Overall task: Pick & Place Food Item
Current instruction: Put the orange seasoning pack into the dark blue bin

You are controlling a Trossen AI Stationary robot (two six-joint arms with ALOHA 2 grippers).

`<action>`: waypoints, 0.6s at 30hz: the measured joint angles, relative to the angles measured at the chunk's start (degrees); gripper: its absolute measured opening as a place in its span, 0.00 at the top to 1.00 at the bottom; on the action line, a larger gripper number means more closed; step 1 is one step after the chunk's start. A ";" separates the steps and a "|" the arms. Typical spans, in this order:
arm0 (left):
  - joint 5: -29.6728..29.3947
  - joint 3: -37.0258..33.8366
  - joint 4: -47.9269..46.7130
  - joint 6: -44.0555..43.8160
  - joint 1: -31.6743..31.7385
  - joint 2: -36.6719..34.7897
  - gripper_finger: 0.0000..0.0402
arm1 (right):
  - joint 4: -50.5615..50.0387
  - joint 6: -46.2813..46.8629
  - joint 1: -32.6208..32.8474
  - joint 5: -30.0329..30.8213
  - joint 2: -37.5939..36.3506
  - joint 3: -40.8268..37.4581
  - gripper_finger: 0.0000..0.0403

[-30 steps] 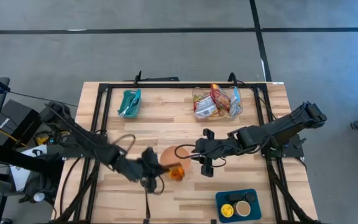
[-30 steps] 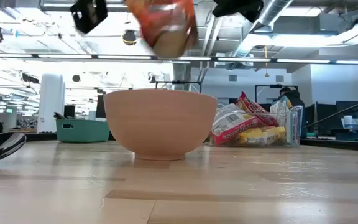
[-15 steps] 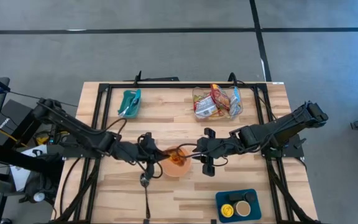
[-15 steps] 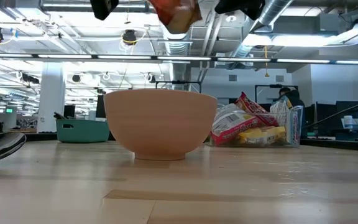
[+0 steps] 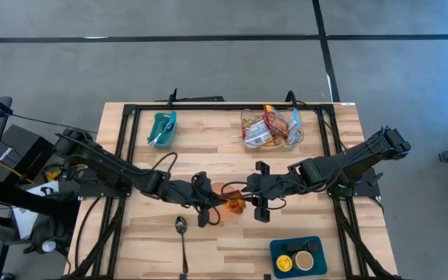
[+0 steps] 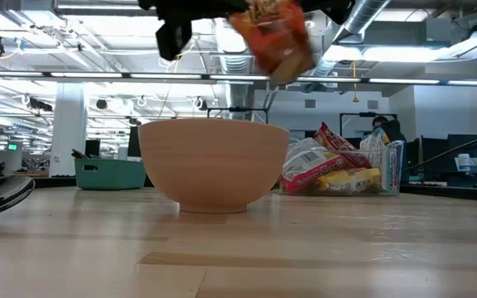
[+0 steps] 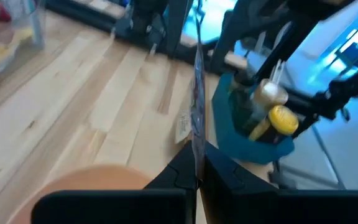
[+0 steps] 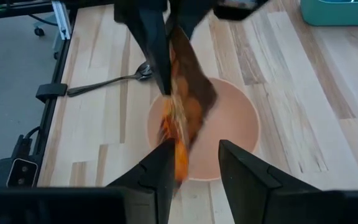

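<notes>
High view puts both arms meeting at the centre of the wooden table (image 5: 208,148), low in the frame's middle. Reaching in from the left, the left gripper (image 5: 218,204) is clenched on an orange snack packet (image 5: 234,204), which hangs over the right-hand part of the pink bowl (image 5: 222,192). Opposite it, the right gripper (image 5: 249,193) comes in from the right with its fingers partly apart, just beside the packet; whether they pinch the packet's edge cannot be told from above. A metal spoon (image 5: 182,233) lies lower left of the bowl, well clear of it. At the upper middle right stands a clear container of snack packets (image 5: 271,128), at the upper left a teal bin (image 5: 162,128), and at the lower right a blue tray (image 5: 295,256) with small round items.

Low view shows the bowl (image 6: 214,164) standing on the table at centre, with the packet (image 6: 274,37) tilted in the air above its right rim, not touching it.

Right wrist view has the packet (image 8: 185,106) hanging edge-on between the left gripper's dark fingers (image 8: 154,43), over the bowl (image 8: 229,134), with the spoon (image 8: 107,79) beyond.

Left wrist view sees the packet (image 7: 197,106) edge-on as a thin strip pinched at its own fingertips, the blue tray (image 7: 253,134) behind
</notes>
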 joint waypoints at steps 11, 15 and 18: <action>-0.03 2.50 6.99 2.43 1.24 5.46 1.00 | 1.24 0.07 0.00 -0.57 0.00 0.00 0.71; 0.37 4.40 6.44 5.34 1.33 6.30 1.00 | 2.75 0.07 0.00 -2.29 0.00 0.00 0.71; 0.36 4.66 6.11 6.25 1.32 6.31 1.00 | 2.55 0.07 0.00 -2.89 0.00 0.00 0.71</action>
